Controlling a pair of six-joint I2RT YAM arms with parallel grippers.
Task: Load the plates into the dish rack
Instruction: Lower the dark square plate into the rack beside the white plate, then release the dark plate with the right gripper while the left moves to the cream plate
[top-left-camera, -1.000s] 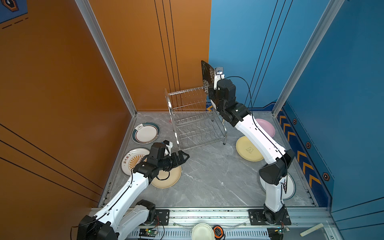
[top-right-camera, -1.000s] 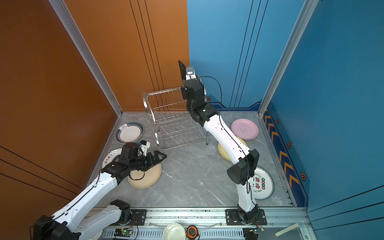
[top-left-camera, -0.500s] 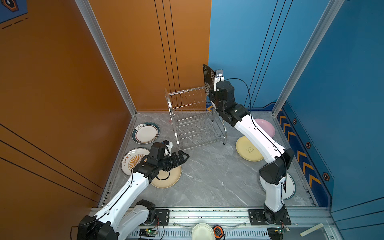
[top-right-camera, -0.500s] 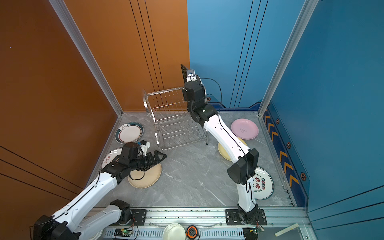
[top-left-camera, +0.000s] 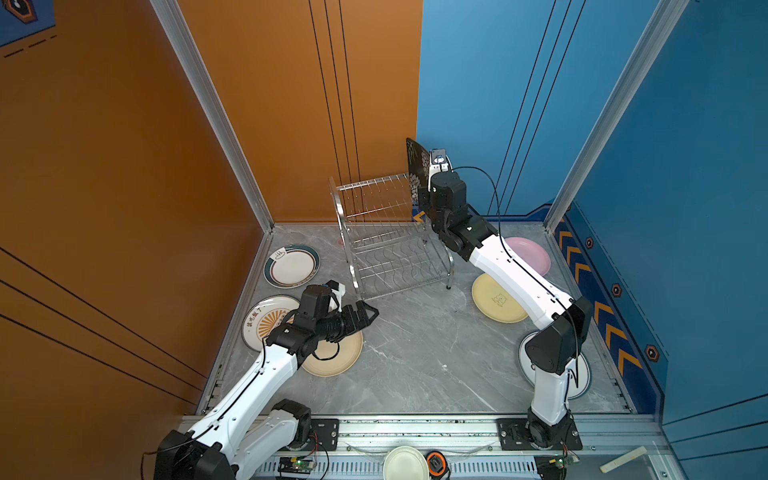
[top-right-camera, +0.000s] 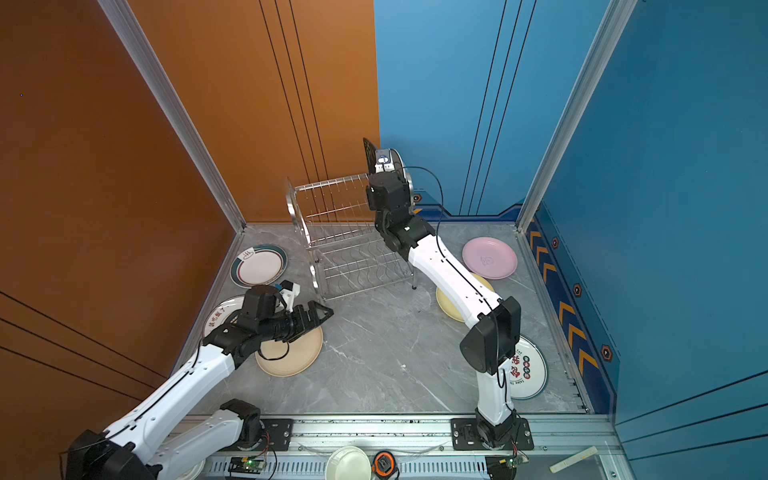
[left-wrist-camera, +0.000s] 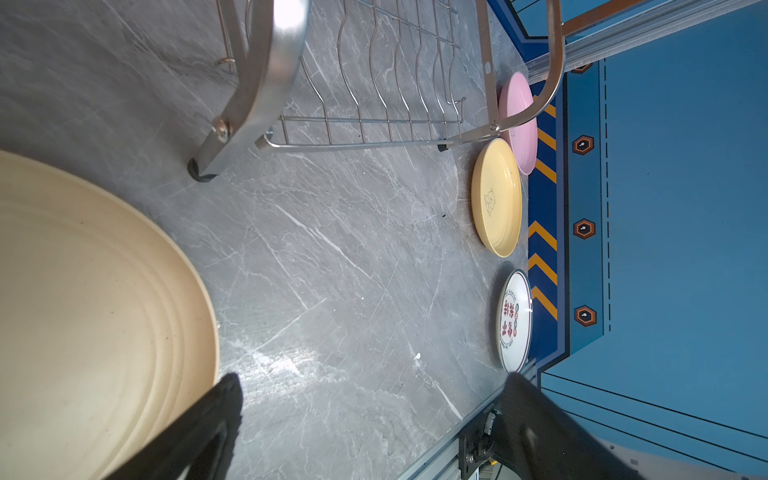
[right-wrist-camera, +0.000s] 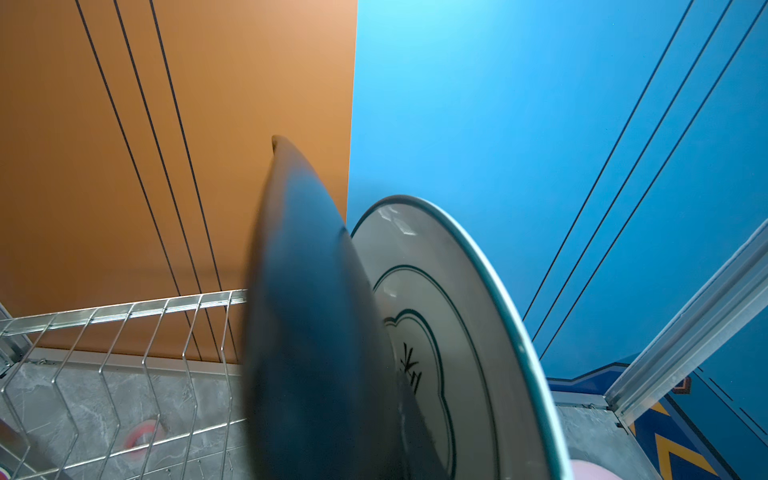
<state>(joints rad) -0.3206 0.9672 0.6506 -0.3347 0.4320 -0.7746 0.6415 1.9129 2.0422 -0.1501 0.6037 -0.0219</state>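
Note:
My right gripper (top-left-camera: 423, 189) is shut on the square black floral plate (top-left-camera: 417, 164), held on edge over the right end of the dish rack's (top-left-camera: 386, 232) top tier; its fingers are hidden. A teal-rimmed white plate (right-wrist-camera: 465, 332) stands right behind the black plate (right-wrist-camera: 307, 332). On the floor lie the pink (top-left-camera: 530, 253), pale yellow (top-left-camera: 496, 299), red-lettered (top-right-camera: 525, 368), green-rimmed (top-left-camera: 293, 266), orange-sunburst (top-left-camera: 266, 322) and cream (top-left-camera: 336, 357) plates. My left gripper (top-left-camera: 361, 316) hovers open and empty over the cream plate's edge, near the rack's front left leg (left-wrist-camera: 208, 166).
A small white dish (top-left-camera: 405, 463) and an orange-black round object (top-left-camera: 436, 463) sit on the front rail. Something small and pink (right-wrist-camera: 143, 430) lies on the floor behind the rack. Orange and blue walls close in the back and sides.
The right gripper has carried the black plate slightly down and to the right, closer to the rack's top tier. The left arm has stayed still.

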